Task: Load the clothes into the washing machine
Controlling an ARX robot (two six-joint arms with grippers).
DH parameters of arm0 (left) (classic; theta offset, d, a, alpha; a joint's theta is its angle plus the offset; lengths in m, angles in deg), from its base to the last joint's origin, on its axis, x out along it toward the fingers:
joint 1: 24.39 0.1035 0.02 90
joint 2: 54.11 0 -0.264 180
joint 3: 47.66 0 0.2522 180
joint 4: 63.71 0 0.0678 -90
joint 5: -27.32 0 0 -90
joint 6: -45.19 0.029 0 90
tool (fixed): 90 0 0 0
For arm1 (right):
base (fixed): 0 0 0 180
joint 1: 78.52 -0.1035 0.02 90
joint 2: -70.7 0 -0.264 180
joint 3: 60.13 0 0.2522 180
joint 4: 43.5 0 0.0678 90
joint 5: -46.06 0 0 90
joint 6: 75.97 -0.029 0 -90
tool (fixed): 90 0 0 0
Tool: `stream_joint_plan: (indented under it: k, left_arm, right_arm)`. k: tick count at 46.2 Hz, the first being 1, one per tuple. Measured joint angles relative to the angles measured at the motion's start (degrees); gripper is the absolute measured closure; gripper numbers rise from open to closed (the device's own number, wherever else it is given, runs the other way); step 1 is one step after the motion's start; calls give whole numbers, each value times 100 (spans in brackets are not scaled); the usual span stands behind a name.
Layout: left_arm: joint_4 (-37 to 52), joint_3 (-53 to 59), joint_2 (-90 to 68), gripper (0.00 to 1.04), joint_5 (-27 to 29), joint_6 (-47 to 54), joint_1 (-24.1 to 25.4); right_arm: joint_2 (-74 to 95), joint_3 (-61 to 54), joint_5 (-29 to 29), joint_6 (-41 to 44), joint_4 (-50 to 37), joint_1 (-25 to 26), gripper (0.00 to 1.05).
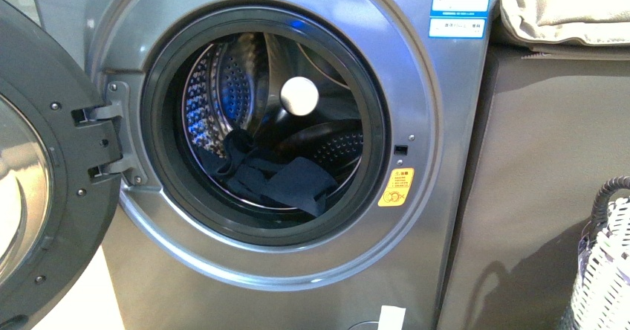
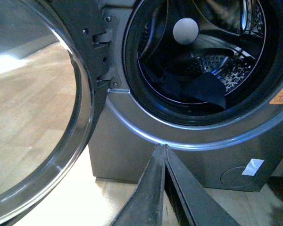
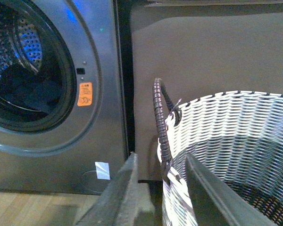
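Navy clothes are lying in the steel drum of the washing machine, toward six o'clock of its mouth. The porthole door is hanging open at nine o'clock. The left pincer is sitting pressed together, empty, below the rim. The right pincer is sitting parted, straddling the white woven basket at its dark handle.

1. Pale wooden floor spreads out under soft daylight.
2. A plain grey-brown cabinet stands tall, a beige folded cloth resting on top.
3. A white woven basket with a dark handle sits in front of that cabinet.
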Motion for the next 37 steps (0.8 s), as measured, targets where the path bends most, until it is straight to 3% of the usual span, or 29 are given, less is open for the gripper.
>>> stream_joint_plan:
  k: [14, 37]
  left_arm:
    - [-872, 13, 914, 101, 0, 0, 0]
    - [-1891, 11, 1930, 101, 4, 0, 0]
  right_arm:
    - [0, 0, 0, 0, 0, 0, 6]
    - [0, 0, 0, -2, 0, 0, 7]
